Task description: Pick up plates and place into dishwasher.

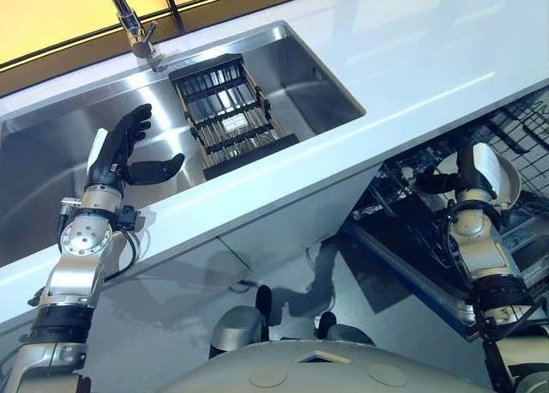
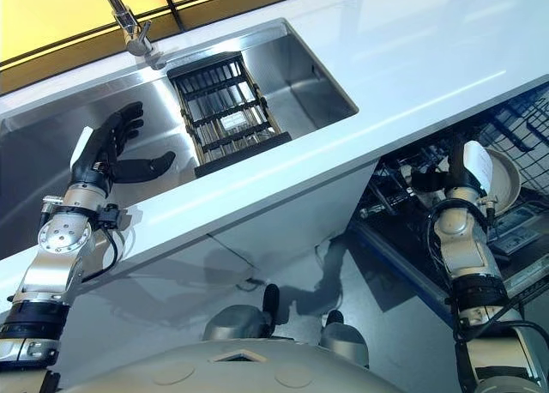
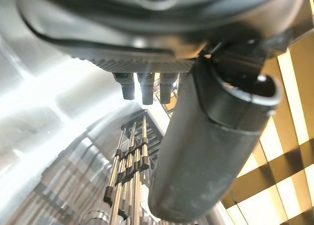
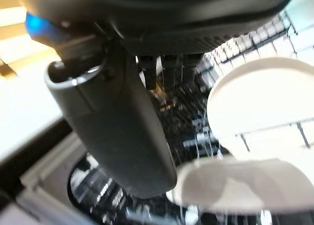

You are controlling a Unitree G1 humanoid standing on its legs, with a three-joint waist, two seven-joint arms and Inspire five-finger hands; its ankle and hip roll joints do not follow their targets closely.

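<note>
Right wrist view shows two pale plates (image 4: 265, 99) standing on edge in the dishwasher rack (image 2: 515, 127), just past the fingertips of the right hand (image 2: 466, 172). Its fingers (image 4: 171, 68) are straight and released, thumb apart, grasping nothing. The nearer plate (image 4: 235, 185) lies just beyond the thumb; contact cannot be confirmed. Both plates stand roughly upright, faces towards the palm.

Left hand (image 1: 129, 157) hangs over the sink (image 1: 51, 153), fingers (image 3: 142, 85) spread and released, empty. A dark slatted rack (image 1: 227, 114) lies beyond its fingertips; no plate is seen on it. A tap (image 1: 137, 28) stands behind the sink, and the white worktop (image 1: 412, 58) runs between sink and dishwasher.

Judgement: the right hand is far nearer the plates, which appear already loaded.
</note>
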